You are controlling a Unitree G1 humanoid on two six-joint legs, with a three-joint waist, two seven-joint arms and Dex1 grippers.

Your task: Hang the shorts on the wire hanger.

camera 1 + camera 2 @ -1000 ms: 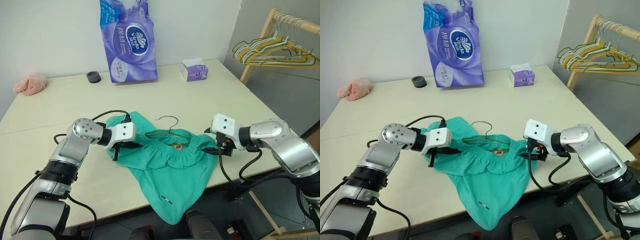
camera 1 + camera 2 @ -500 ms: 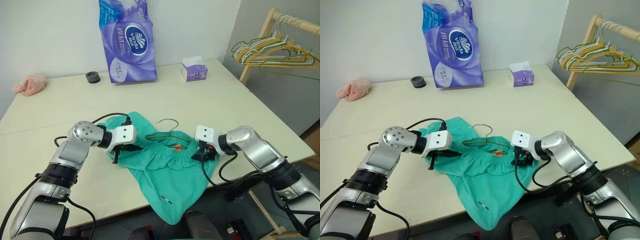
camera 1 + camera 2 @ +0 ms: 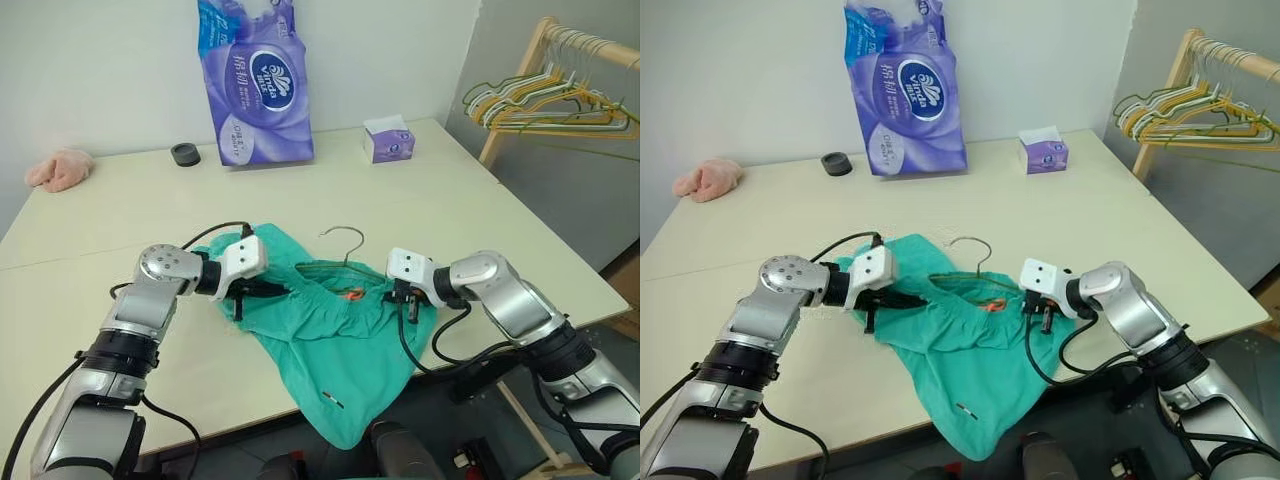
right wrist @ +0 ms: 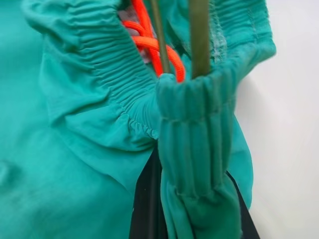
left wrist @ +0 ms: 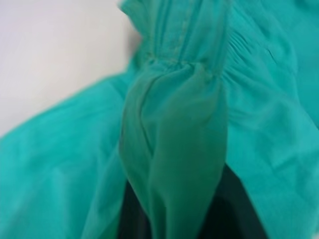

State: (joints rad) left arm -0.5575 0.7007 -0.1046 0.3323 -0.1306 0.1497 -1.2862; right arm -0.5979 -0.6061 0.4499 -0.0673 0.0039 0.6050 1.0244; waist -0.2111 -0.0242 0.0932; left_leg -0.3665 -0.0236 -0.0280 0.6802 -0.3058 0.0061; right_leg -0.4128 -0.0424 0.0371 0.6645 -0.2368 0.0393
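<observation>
Lying crosswise, hook away, the wire hanger (image 3: 338, 262) sits inside the shorts (image 3: 330, 340), both claws pinching waistband.

Left arm reached forward, bent inward; left gripper (image 3: 262, 290) pointed toward centre, fingers (image 5: 130, 219) straddling fold of shorts (image 3: 330, 330) waistband. Right arm reached in from right, elbow out; right gripper (image 3: 408, 306) angled down, jaws pinched on opposite waistband end.
</observation>
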